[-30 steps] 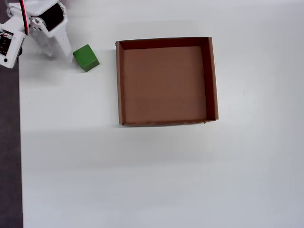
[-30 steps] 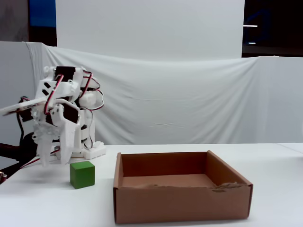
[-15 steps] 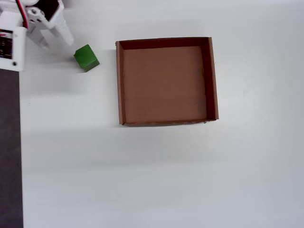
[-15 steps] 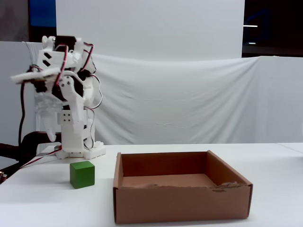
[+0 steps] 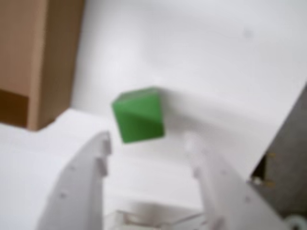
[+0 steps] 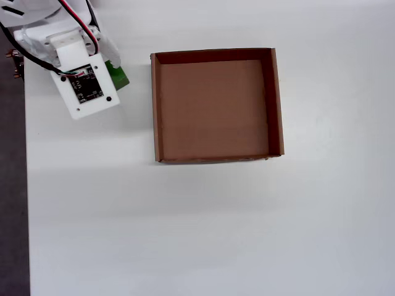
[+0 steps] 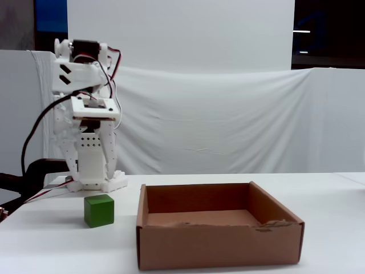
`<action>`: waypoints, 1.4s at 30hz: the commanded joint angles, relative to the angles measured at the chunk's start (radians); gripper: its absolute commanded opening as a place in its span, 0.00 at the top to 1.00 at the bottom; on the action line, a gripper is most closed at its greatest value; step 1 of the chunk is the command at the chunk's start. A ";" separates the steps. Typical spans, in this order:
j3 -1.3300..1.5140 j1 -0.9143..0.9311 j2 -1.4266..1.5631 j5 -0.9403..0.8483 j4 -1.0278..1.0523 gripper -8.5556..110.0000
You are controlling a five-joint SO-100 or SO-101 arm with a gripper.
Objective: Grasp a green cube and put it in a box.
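The green cube (image 5: 138,115) lies on the white table, just beyond my fingertips in the wrist view. My gripper (image 5: 148,146) is open and empty, its white jaws wide apart on either side below the cube. In the fixed view the gripper (image 7: 100,171) hangs above the cube (image 7: 98,210), not touching it. In the overhead view only a corner of the cube (image 6: 118,76) shows from under the arm. The brown cardboard box (image 6: 154,105) stands empty to the right of the cube; it also shows in the wrist view (image 5: 29,62) and the fixed view (image 7: 217,245).
The arm's white wrist plate with its circuit board (image 6: 86,86) covers most of the cube from above. The table's left edge and dark floor (image 6: 12,185) run close beside the arm; the same edge shows at the right in the wrist view (image 5: 288,167).
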 commanded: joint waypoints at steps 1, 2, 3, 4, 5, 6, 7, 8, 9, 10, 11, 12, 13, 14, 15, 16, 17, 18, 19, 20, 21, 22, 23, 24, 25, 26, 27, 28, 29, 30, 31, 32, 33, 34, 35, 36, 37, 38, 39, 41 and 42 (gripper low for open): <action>-0.063 -0.011 -0.006 -0.025 0.006 0.74; -0.063 -0.011 -0.009 -0.025 0.011 0.73; -0.063 -0.011 -0.011 -0.025 0.012 0.72; -0.061 -0.012 -0.014 -0.025 0.012 0.72; -0.057 -0.012 -0.017 -0.025 0.008 0.72; -0.054 -0.014 -0.020 -0.025 -0.002 0.72; -0.049 -0.017 -0.025 -0.025 -0.009 0.71; -0.044 -0.018 -0.029 -0.025 -0.018 0.71; -0.041 -0.020 -0.035 -0.025 -0.025 0.71; -0.038 -0.021 -0.044 -0.025 -0.032 0.71; -0.035 -0.023 -0.052 -0.025 -0.040 0.71; -0.032 -0.026 -0.060 -0.025 -0.049 0.71; -0.028 -0.029 -0.067 -0.025 -0.055 0.71; -0.023 -0.031 -0.075 -0.025 -0.063 0.71; -0.018 -0.034 -0.083 -0.025 -0.071 0.71; -0.012 -0.037 -0.091 -0.025 -0.080 0.71; -0.005 -0.040 -0.098 -0.025 -0.091 0.71; 0.002 -0.041 -0.106 -0.025 -0.101 0.71; 0.009 -0.043 -0.112 -0.025 -0.112 0.71; 0.015 -0.043 -0.120 -0.025 -0.121 0.71; 0.023 -0.044 -0.126 -0.025 -0.132 0.71; 0.032 -0.044 -0.130 -0.025 -0.146 0.71; 0.044 -0.046 -0.133 -0.025 -0.161 0.71; 0.057 -0.048 -0.138 -0.025 -0.179 0.71; 0.069 -0.049 -0.143 -0.025 -0.195 0.71; 0.080 -0.049 -0.149 -0.025 -0.210 0.71; 0.087 -0.049 -0.153 -0.025 -0.224 0.71; 0.094 -0.049 -0.158 -0.025 -0.233 0.71; 0.098 -0.048 -0.161 -0.026 -0.238 0.71; 0.101 -0.048 -0.164 -0.026 -0.241 0.71; 0.103 -0.046 -0.164 -0.026 -0.241 0.71; 0.107 -0.046 -0.166 -0.026 -0.241 0.71; 0.110 -0.046 -0.166 -0.026 -0.242 0.71; 0.117 -0.046 -0.166 -0.026 -0.244 0.71; 0.121 -0.046 -0.166 -0.026 -0.247 0.71; 0.127 -0.046 -0.166 -0.026 -0.252 0.71; 0.133 -0.046 -0.166 -0.026 -0.256 0.71; 0.140 -0.046 -0.166 -0.026 -0.261 0.71; 0.146 -0.046 -0.166 -0.026 -0.267 0.71; 0.156 -0.046 -0.166 -0.026 -0.278 0.71; 0.163 -0.046 -0.166 -0.026 -0.282 0.71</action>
